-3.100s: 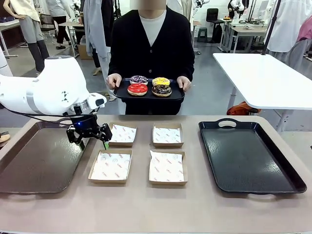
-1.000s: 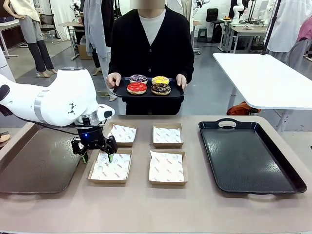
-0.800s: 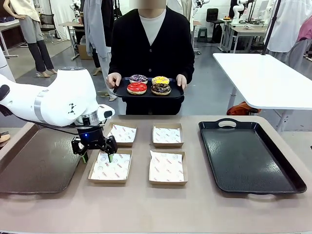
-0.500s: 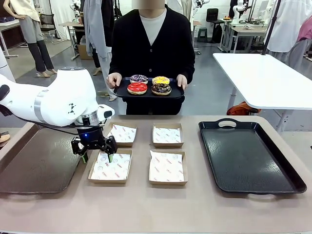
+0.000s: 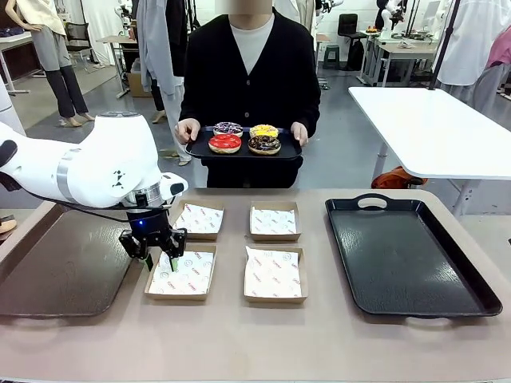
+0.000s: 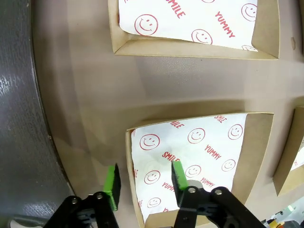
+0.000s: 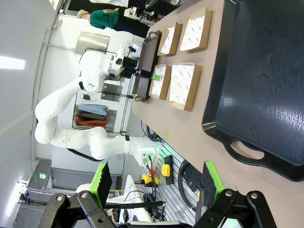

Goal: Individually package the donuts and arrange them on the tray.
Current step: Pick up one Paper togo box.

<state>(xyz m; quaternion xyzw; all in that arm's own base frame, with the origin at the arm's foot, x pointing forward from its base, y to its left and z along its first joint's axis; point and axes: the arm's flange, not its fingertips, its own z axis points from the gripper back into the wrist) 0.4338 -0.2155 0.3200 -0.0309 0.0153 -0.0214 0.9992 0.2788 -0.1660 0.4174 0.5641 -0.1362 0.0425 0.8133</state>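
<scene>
Donuts (image 5: 225, 144) (red, yellow, chocolate and purple) sit together on a small black tray (image 5: 243, 159) that a person (image 5: 247, 80) holds up at the far side, well apart from the surface (image 5: 239, 343). Left claw (image 5: 161, 263) hangs low at the near-left cardboard box (image 5: 196, 281), its green pads (image 6: 178, 175) astride the box's left wall, partly apart and not pinching it. Right claw (image 7: 156, 179) is spread wide with nothing between its pads. Large black tray (image 5: 407, 255) lies at the right.
</scene>
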